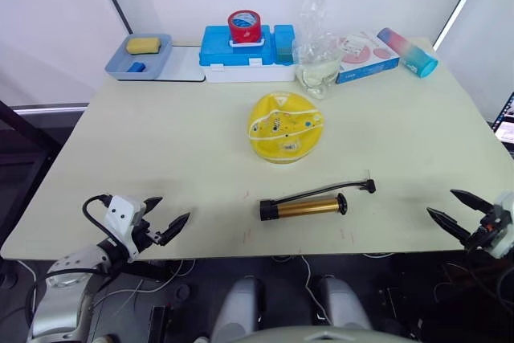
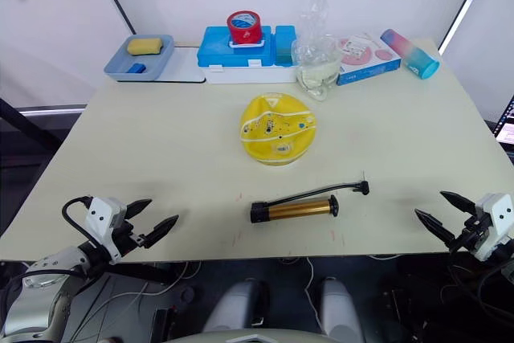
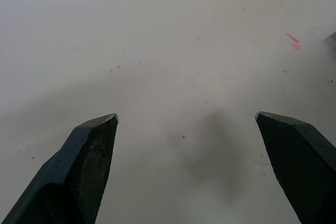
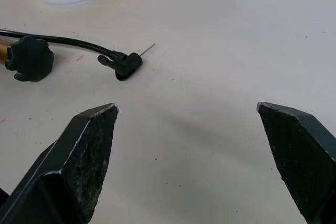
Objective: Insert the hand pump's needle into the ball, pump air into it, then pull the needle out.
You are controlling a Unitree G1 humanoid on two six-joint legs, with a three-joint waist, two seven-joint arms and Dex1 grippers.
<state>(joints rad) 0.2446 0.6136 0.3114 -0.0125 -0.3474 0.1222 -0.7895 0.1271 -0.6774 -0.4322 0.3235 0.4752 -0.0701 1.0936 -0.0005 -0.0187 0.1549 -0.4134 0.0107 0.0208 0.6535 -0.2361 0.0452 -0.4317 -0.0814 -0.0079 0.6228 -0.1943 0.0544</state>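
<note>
One ball [image 1: 285,127], one hand pump [image 1: 305,206], two open end effectors [image 1: 171,221] [image 1: 454,211]

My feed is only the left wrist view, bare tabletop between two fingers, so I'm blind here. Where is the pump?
Observer: The hand pump lies flat near the table's front edge, between the two arms.
Operator: And the ball?
Observer: The ball sits saggy mid-table, beyond the pump.
Operator: Is the needle in it?
Observer: No. The needle lies on the table, apart from the ball, ahead of the open right gripper.
</note>
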